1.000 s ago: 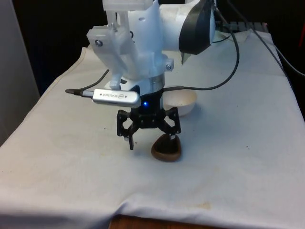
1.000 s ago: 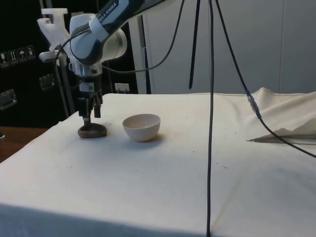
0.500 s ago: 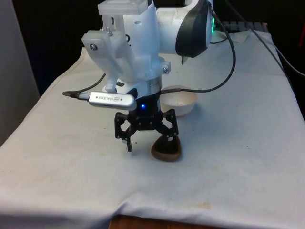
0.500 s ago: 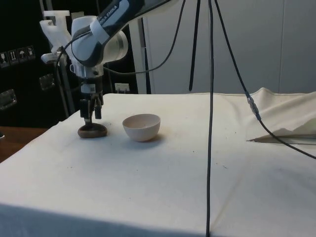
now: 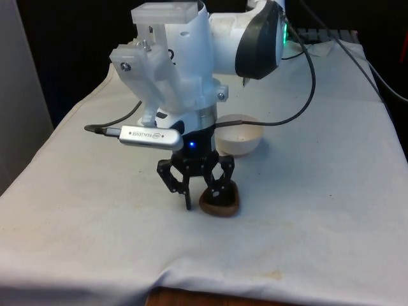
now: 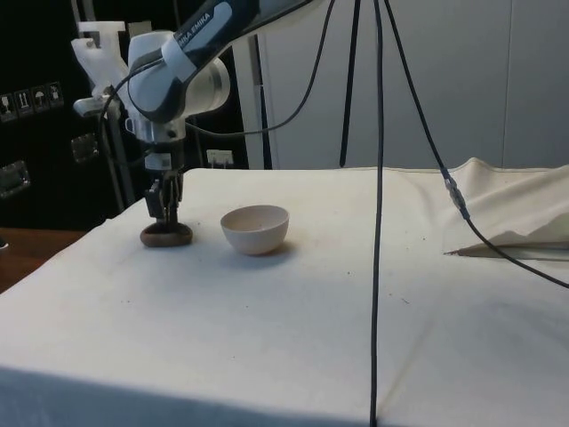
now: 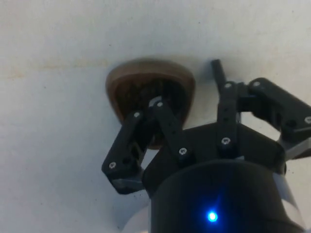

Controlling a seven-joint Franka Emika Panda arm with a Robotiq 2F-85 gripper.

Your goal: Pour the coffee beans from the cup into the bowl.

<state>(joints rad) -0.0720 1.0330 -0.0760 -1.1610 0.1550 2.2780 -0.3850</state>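
A low brown cup point(image 5: 224, 204) with dark coffee beans inside stands on the white cloth near the table's front edge. My black gripper point(image 5: 203, 198) points straight down over it. One finger point(image 7: 156, 104) reaches into the cup point(image 7: 129, 80) among the beans. The other finger point(image 7: 217, 68) is outside the rim, with a strip of cloth showing between it and the cup wall. The jaws stand partly closed astride the rim, with a gap left. The cream bowl point(image 5: 239, 136) sits empty just behind the cup, and in the side view the bowl point(image 6: 256, 229) is beside the cup point(image 6: 166, 236).
Black cables point(image 6: 377, 213) hang down across the side view and one trails over the cloth. A fold of white cloth point(image 6: 516, 209) lies bunched at the far end. The table's front edge point(image 5: 210, 290) is close below the cup.
The fingers have drawn much closer together around the cup's rim. The gripper has shifted slightly lower, and the cup has been nudged a little.
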